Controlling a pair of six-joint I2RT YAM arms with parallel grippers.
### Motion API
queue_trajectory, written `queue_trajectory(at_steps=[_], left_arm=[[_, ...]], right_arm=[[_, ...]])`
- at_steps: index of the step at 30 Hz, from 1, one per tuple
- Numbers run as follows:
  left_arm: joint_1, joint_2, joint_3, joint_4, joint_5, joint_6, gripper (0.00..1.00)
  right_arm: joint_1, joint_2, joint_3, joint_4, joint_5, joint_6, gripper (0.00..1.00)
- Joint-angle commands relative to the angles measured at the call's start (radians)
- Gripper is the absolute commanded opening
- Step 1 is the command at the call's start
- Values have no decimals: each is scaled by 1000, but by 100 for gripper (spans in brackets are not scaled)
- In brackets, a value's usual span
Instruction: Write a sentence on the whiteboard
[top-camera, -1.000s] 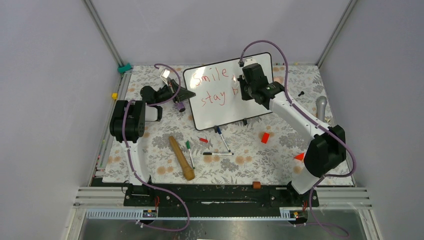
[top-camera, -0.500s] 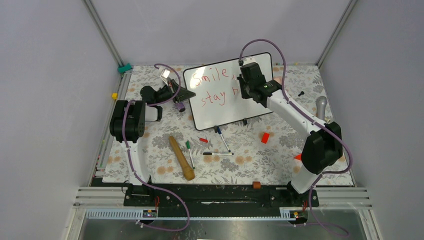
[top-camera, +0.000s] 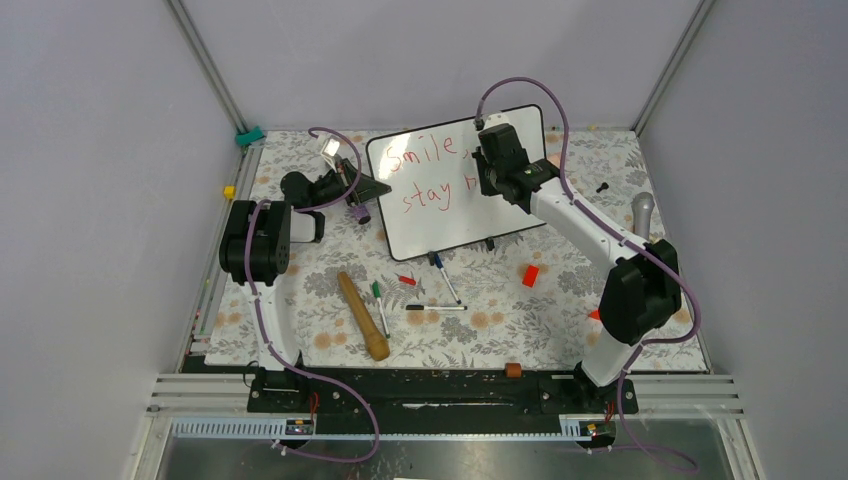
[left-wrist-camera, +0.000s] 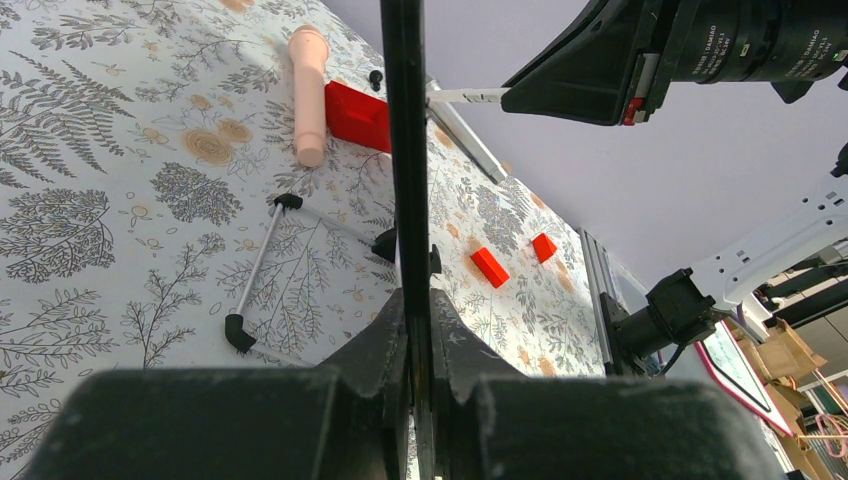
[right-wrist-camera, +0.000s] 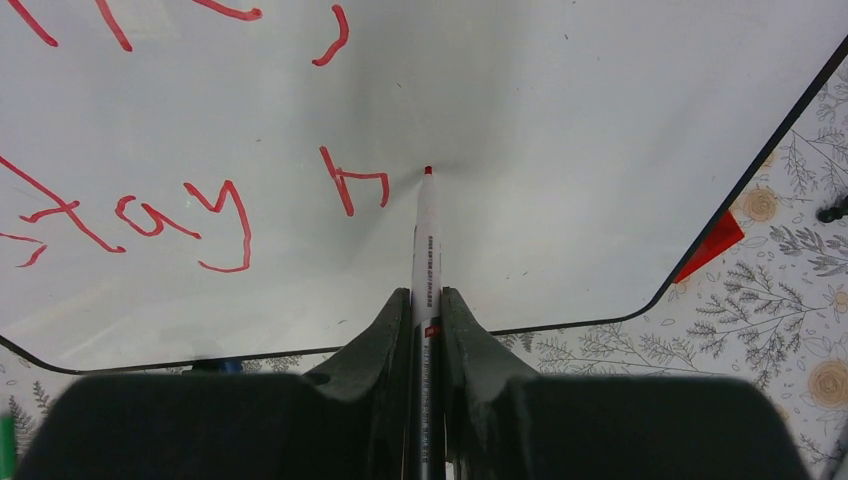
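The whiteboard (top-camera: 510, 215) stands tilted at the back middle of the table. In the sentence (top-camera: 424, 157), red letters read "Smile," above "stay h". My left gripper (top-camera: 374, 188) is shut on the board's left edge, seen as a black strip (left-wrist-camera: 402, 150) running between the fingers (left-wrist-camera: 375, 335). My right gripper (top-camera: 489, 176) is shut on a white red-tipped marker (right-wrist-camera: 427, 235). Its tip touches the board just right of the "h" (right-wrist-camera: 352, 183), and both fingers (right-wrist-camera: 392, 325) press the barrel. In the left wrist view, the right gripper's black body (left-wrist-camera: 640, 55) is at the upper right.
In front of the board lie a wooden pestle (top-camera: 362, 315), green (top-camera: 379, 301), black (top-camera: 435, 307) and blue (top-camera: 446, 276) markers, a red cap (top-camera: 406, 279) and red blocks (top-camera: 530, 275) (top-camera: 598, 314). A grey handle (top-camera: 642, 211) lies at the right, a green clip (top-camera: 248, 134) at the far left corner.
My right gripper has shifted a little with the marker, and its arm's elbow has swung slightly left. The left arm and the board have not moved.
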Motion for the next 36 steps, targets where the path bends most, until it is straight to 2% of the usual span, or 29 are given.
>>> queue_trajectory(at_steps=[1,20,36], left_arm=[[-35,-12,-5,43,131,73,0],[-36,-12,-5,43,133,73,0],[-37,-11,-4,43,133,71,0]], right_arm=[[-4,14,29,36,-34,-17,0],[-4,-6,-19,-36,-70,-39,0],[-4,16,20,-41,69,-45,0]])
